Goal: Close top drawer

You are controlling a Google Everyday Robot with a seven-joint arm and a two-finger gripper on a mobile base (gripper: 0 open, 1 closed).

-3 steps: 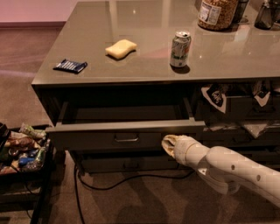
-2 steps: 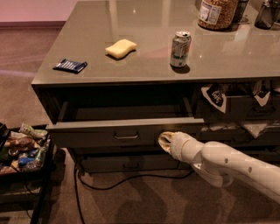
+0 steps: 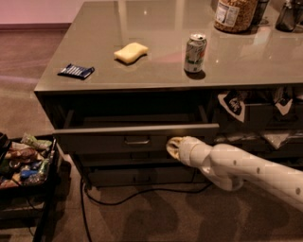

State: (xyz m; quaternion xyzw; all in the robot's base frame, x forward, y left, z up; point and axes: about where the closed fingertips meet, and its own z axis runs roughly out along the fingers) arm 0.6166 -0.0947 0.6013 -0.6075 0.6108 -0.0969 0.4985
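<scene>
The top drawer [image 3: 94, 140] is a wide dark grey-brown drawer under the table's left half. It stands pulled out, with a small metal pull [image 3: 137, 141] at its centre. Its inside is in shadow. My gripper [image 3: 173, 147] is at the end of the white arm that reaches in from the lower right. It sits against the drawer's front panel, just right of the pull.
On the tabletop [image 3: 165, 28] lie a blue packet [image 3: 76, 71], a yellow sponge [image 3: 130, 52], a green can [image 3: 195, 52] and a jar [image 3: 235, 14]. Lower drawers [image 3: 142, 176] sit below. Drawers with cloth and paper [image 3: 260, 113] are at right. A bin of snacks [image 3: 24, 160] stands at left. A cable [image 3: 142, 194] runs on the floor.
My gripper has moved left along the drawer front, closer to the pull. The drawer front looks slightly further in.
</scene>
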